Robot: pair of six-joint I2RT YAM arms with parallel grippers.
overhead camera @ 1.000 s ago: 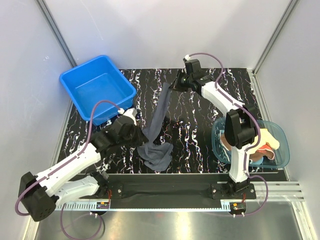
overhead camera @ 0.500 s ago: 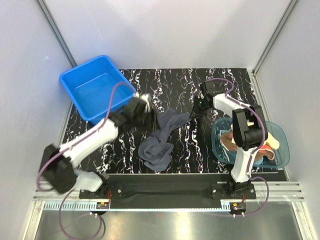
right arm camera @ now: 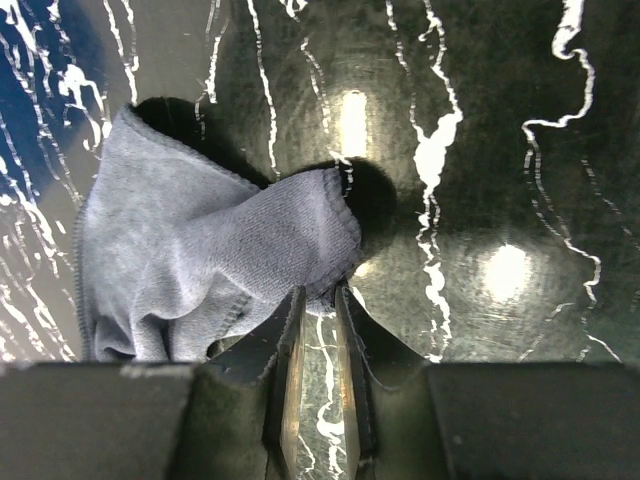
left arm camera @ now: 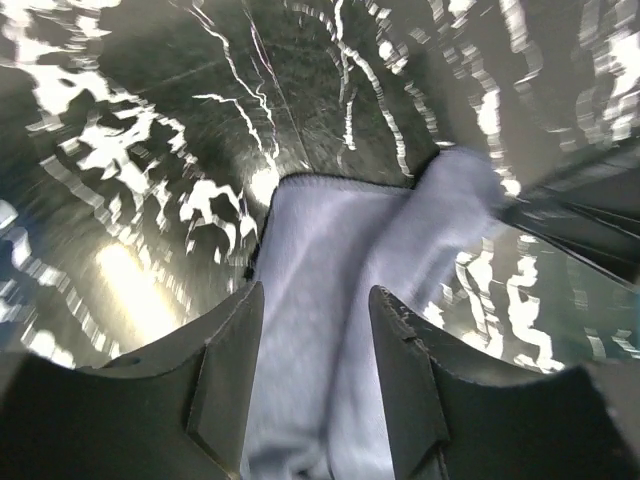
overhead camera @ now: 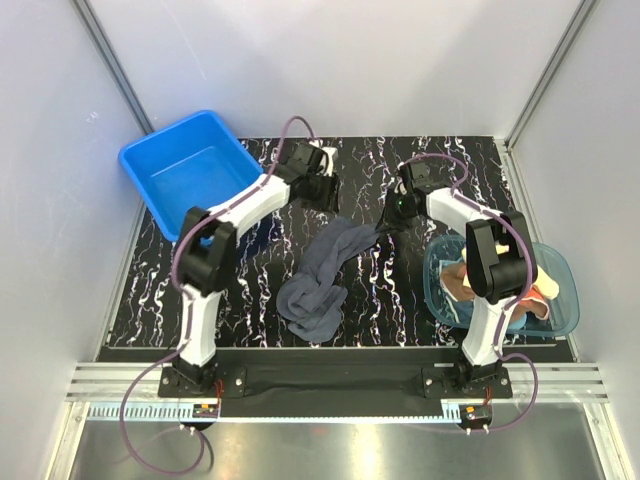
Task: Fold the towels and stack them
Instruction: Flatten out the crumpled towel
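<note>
A dark navy-grey towel (overhead camera: 318,275) lies bunched on the black marbled table (overhead camera: 400,290), running from the middle toward the front. My right gripper (overhead camera: 393,217) is low at its far right corner. In the right wrist view the gripper (right arm camera: 318,292) is nearly closed, with the towel's hemmed corner (right arm camera: 300,240) loose at the tips. My left gripper (overhead camera: 322,192) hovers just beyond the towel's far end. In the left wrist view it (left arm camera: 315,295) is open, with the towel (left arm camera: 330,330) lying below and between the fingers. More towels, yellow (overhead camera: 545,275) and brown (overhead camera: 462,280), sit in the teal bowl.
A blue plastic tub (overhead camera: 190,175) stands at the far left corner. The translucent teal bowl (overhead camera: 572,300) sits at the right edge beside the right arm's base. White walls enclose the table on three sides.
My right gripper has brought the towel down from a raised stretch onto the table and then held still. My left arm has swung from the near left up to the towel's far end.
</note>
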